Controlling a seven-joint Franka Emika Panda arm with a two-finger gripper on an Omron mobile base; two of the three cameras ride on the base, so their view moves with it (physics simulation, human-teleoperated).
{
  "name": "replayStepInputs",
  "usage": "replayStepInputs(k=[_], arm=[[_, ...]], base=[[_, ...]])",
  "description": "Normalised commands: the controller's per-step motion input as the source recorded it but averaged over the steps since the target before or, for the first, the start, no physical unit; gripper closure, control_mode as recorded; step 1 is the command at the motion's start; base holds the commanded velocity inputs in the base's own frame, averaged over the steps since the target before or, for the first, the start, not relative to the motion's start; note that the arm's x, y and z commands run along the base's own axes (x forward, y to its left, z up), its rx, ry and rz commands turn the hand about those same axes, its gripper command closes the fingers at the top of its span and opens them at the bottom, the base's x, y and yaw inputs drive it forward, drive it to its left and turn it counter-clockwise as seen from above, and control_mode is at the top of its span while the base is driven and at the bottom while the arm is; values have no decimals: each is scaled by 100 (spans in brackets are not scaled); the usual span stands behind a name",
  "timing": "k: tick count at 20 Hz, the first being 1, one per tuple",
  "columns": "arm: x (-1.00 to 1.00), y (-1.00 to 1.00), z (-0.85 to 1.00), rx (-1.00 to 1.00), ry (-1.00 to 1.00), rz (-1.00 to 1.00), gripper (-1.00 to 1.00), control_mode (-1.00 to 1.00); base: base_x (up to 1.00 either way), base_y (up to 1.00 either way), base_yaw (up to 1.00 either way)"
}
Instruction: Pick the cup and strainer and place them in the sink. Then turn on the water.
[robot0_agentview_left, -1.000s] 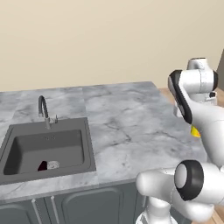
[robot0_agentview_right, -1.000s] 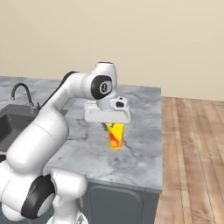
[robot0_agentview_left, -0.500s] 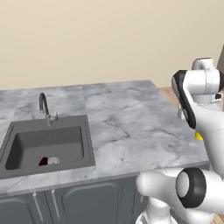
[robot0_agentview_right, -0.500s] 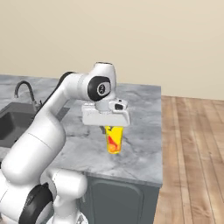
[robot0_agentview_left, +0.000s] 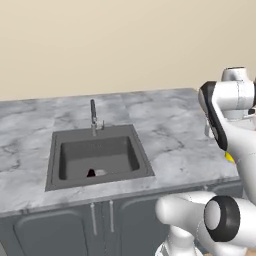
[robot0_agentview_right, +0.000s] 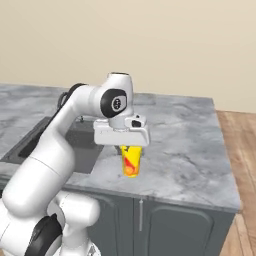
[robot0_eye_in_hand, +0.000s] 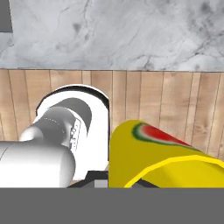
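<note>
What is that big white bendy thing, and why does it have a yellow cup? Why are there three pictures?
The white bendy thing is a robot arm in a pretend, computer-drawn kitchen. Two pictures come from cameras riding behind the arm, one on its left and one on its right, so they show the same marble counter from two sides. The third camera sits on the arm's hand and looks along it.

At the arm's tip is the end effector, two small fingers that pinch. It is shut on the yellow cup, holding it up over the floor in front of the counter. The hand camera sees that cup very close.

On the left there is a dark sink with a thin tap. Something small lies in the basin, too tiny to name for sure.
</note>
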Motion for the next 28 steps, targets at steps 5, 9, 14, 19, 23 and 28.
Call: replayStepInputs(k=[5, 9, 14, 19, 23, 28], arm=[[0, 0, 0, 0, 0, 0, 100, 100], [0, 0, 0, 0, 0, 0, 100, 100], [0, 0, 0, 0, 0, 0, 100, 100], [0, 0, 0, 0, 0, 0, 100, 100], [0, 0, 0, 0, 0, 0, 100, 100], [0, 0, 0, 0, 0, 0, 100, 100]], base=[[0, 100, 0], [0, 100, 0], [0, 87, 0], [0, 83, 0], [0, 52, 0], [14, 25, 0]])
